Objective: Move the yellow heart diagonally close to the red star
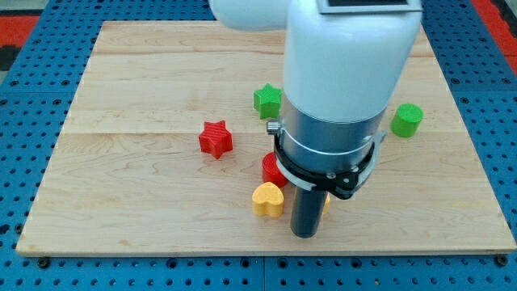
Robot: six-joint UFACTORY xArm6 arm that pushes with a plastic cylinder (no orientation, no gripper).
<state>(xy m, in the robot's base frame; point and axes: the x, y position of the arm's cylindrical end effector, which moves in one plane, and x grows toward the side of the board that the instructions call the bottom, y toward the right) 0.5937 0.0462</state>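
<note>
The yellow heart point(268, 199) lies on the wooden board point(121, 162) near the view's bottom middle. The red star point(216, 139) lies up and to the left of it, apart from it. My tip point(304, 234) rests on the board just right of the yellow heart, slightly below it, with a small gap between them. A red block point(272, 168), partly hidden by the arm, sits right above the heart and touches it or nearly does.
A green block point(267, 100) lies above the middle, partly behind the arm. A green cylinder point(407, 120) lies at the right. A sliver of a yellow or orange block point(325, 202) shows right of the rod. The arm's white body hides the top middle.
</note>
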